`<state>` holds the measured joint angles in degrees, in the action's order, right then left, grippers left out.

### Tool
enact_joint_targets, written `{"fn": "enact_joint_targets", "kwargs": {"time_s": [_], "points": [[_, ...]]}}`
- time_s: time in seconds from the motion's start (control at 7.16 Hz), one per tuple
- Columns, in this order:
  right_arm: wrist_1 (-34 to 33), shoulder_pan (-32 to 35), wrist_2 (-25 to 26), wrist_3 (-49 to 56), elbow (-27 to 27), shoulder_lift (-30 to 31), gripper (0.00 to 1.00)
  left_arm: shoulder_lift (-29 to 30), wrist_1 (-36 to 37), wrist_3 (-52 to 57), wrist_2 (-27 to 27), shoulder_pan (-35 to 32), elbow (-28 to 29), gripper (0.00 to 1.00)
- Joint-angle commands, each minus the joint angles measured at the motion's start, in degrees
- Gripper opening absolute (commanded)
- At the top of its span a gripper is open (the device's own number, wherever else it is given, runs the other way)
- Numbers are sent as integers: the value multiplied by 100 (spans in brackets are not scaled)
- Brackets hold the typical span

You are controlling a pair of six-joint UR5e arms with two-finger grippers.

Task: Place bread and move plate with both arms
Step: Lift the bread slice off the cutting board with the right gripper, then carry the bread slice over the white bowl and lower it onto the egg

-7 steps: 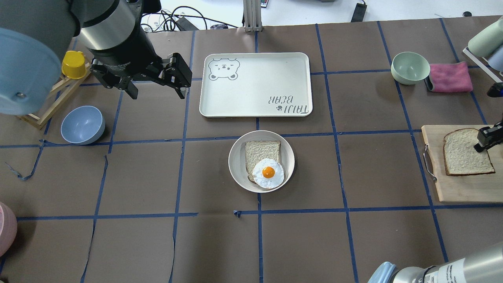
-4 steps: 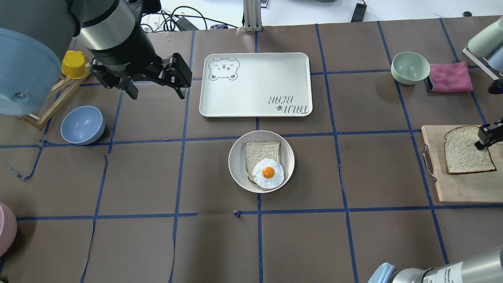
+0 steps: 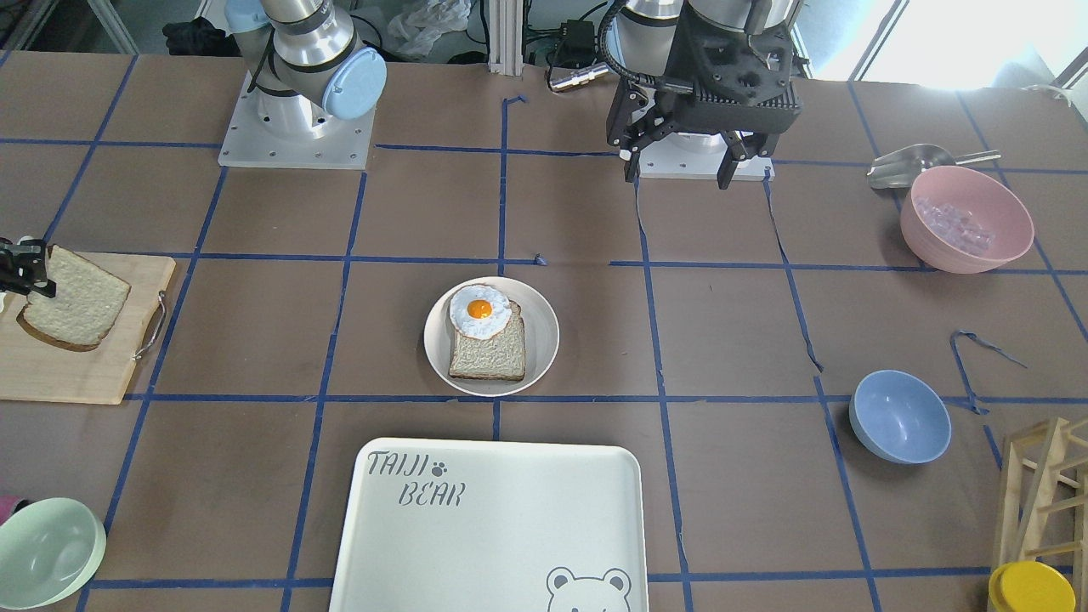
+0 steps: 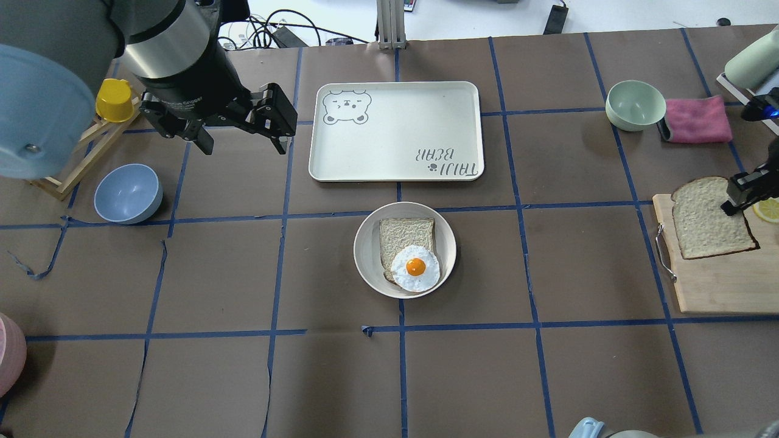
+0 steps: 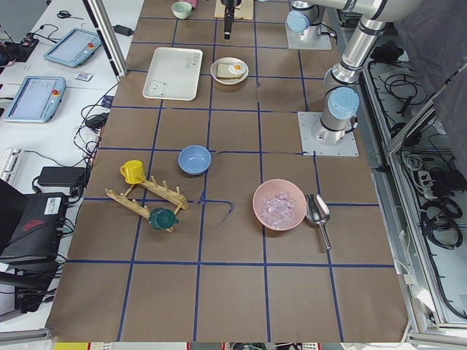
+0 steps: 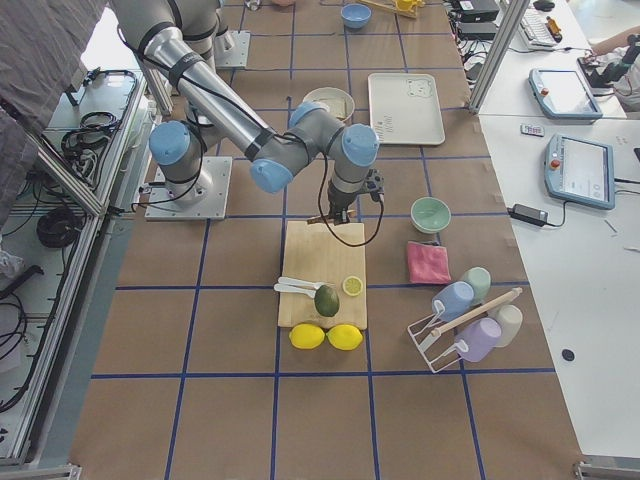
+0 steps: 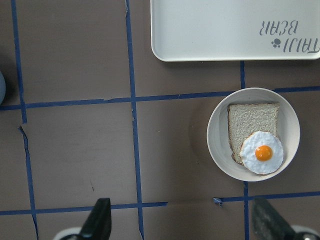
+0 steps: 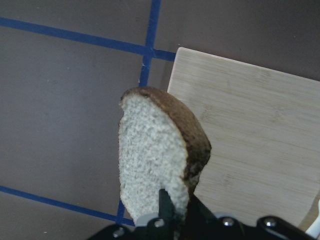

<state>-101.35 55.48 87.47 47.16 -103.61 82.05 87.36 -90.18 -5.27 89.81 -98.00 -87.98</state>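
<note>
The bread, a slice with a dark brown crust, hangs tilted in my right gripper, just above the near end of the wooden cutting board. The right wrist view shows the bread pinched at its lower edge; the front view shows it at the far left. The round cream plate sits mid-table and carries a squarer slice and a fried egg. My left gripper is open and empty, high above the table, left of the tray. The plate also shows in the left wrist view.
The "TAIJI BEAR" tray lies just behind the plate. A blue bowl and a yellow cup on a wooden rack are at the left. A green bowl and pink cloth are at the right. A lemon slice lies on the board.
My right gripper has raised the bread off the cutting board and carried it back and toward the table's middle, uncovering a lemon slice. The left arm has not moved.
</note>
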Motion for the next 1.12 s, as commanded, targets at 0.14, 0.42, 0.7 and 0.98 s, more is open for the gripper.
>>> {"fn": "enact_joint_targets", "kwargs": {"time_s": [0.14, 0.42, 0.7, 0.98], "points": [[380, 1566, -1605, -1473, -10, 48, 0, 0, 9, 0, -7, 0, 9, 100], [353, 2760, -2354, -2674, -27, 118, 0, 0, 9, 0, -7, 0, 0, 100], [-802, 3851, -2779, -4057, -219, -39, 0, 0, 9, 0, -7, 0, 0, 100], [-1927, 4251, -2797, -4162, -788, -372, 0, 0, 9, 0, -7, 0, 0, 100]]}}
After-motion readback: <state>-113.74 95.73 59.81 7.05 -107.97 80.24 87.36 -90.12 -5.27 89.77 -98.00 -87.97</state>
